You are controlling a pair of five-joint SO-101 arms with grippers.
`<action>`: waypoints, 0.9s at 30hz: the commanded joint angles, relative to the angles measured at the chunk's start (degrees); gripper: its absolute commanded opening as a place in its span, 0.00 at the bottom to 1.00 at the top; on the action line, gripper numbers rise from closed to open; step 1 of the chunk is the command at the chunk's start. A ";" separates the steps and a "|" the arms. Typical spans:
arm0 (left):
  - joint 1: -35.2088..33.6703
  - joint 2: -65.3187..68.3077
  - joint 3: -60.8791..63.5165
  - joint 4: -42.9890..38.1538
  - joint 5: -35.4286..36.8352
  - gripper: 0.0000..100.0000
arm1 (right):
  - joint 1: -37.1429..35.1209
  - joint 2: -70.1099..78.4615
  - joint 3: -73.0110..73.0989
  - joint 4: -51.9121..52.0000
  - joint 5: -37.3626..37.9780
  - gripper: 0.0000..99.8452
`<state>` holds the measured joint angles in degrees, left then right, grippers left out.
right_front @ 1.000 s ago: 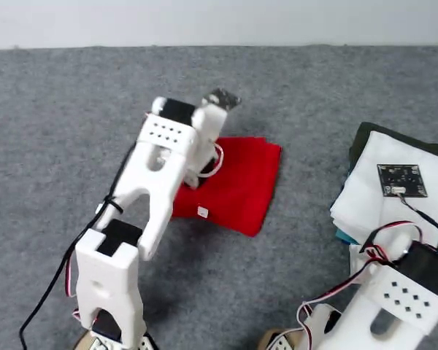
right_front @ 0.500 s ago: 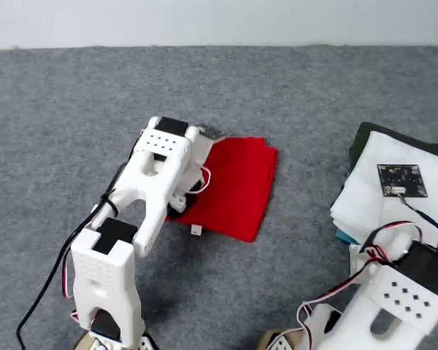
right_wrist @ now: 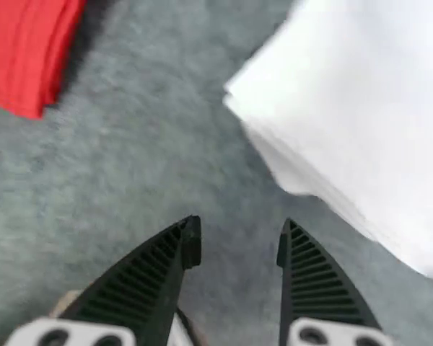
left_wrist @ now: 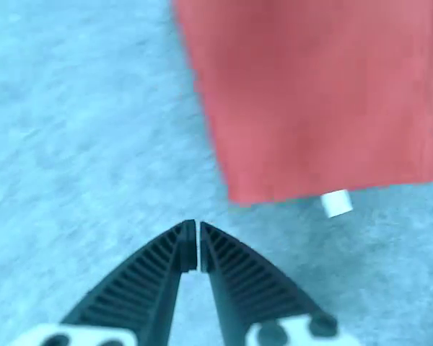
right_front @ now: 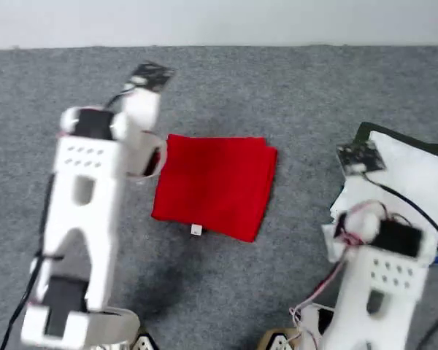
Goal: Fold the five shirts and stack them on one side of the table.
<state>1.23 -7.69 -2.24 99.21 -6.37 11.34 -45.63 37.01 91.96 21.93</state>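
Red shirt (right_front: 215,186) is lying folded flat on the table (right_front: 277,87), well apart from the stack (right_front: 416,171), probably waiting to join it. Just left of it, the left gripper (left_wrist: 190,245) is hanging over bare table, fingers pressed together, gripping nothing. Rightward, the right gripper (right_wrist: 238,245) is hovering beside the stack, fingers partly spread and empty.

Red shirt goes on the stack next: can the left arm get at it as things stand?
Probably yes. The left end effector, shut, sits just off the edge of the red shirt; only bare table lies between, and nothing rests on the shirt.
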 commanded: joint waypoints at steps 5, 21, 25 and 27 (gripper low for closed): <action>-15.03 -16.00 7.08 1.41 -7.74 0.02 | -16.13 21.67 -16.88 -2.59 -10.29 0.18; -33.85 -20.22 10.24 1.23 -20.22 0.02 | -22.55 62.90 -57.32 -4.26 -20.57 0.18; -33.85 -18.55 10.86 1.14 -20.22 0.02 | -23.52 69.23 -64.18 -4.35 -21.10 0.18; -34.11 -16.62 10.86 1.23 -20.13 0.02 | -24.57 72.31 -66.73 -4.62 -21.10 0.18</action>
<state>-32.44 -25.71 8.75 99.47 -26.07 -11.96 24.79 -23.91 88.26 1.36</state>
